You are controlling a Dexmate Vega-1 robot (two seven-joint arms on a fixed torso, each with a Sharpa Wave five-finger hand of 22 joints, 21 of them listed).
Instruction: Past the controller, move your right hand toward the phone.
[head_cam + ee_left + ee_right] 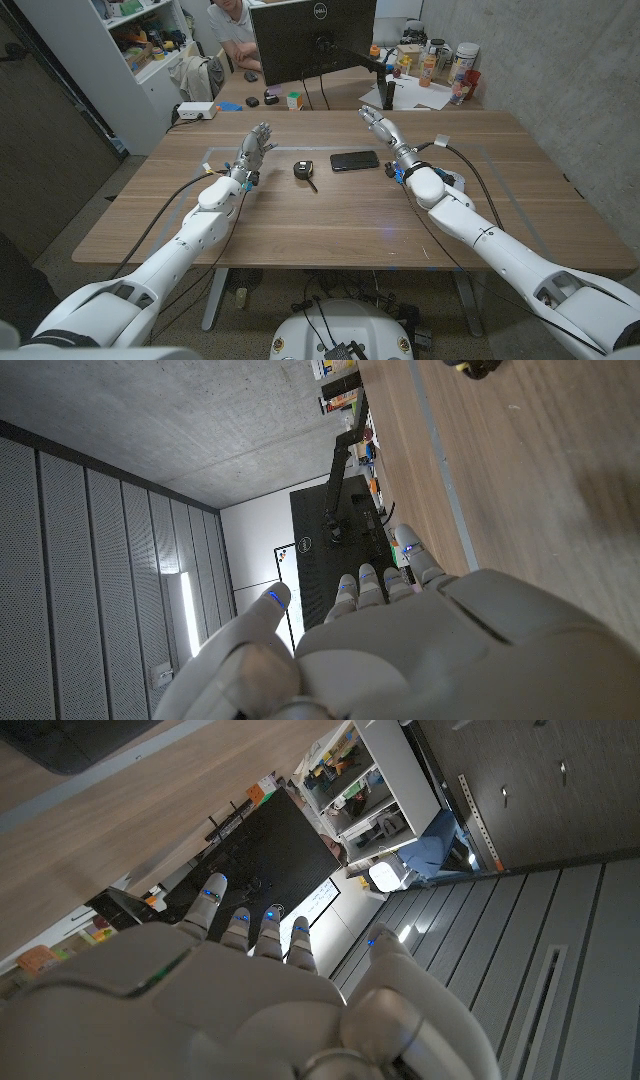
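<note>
A black phone (355, 160) lies face up on the wooden table (300, 225), just left of my right hand (382, 129). That hand is held open with its fingers spread, holding nothing, a short way right of and beyond the phone. A small black controller (303, 170) with a dangling strap lies left of the phone. My left hand (253, 150) stands open on the left side, fingers spread upward, apart from the controller. A dark corner of the phone (80, 745) shows in the right wrist view, beyond my right hand (250, 990). The left wrist view shows my left hand (400, 640).
A black monitor (312, 40) on an arm stands at the table's far edge, with a person seated behind it. Bottles and jars (445, 65) crowd the far right corner. A white box (196, 110) and small items lie at the far left. Cables trail from both wrists.
</note>
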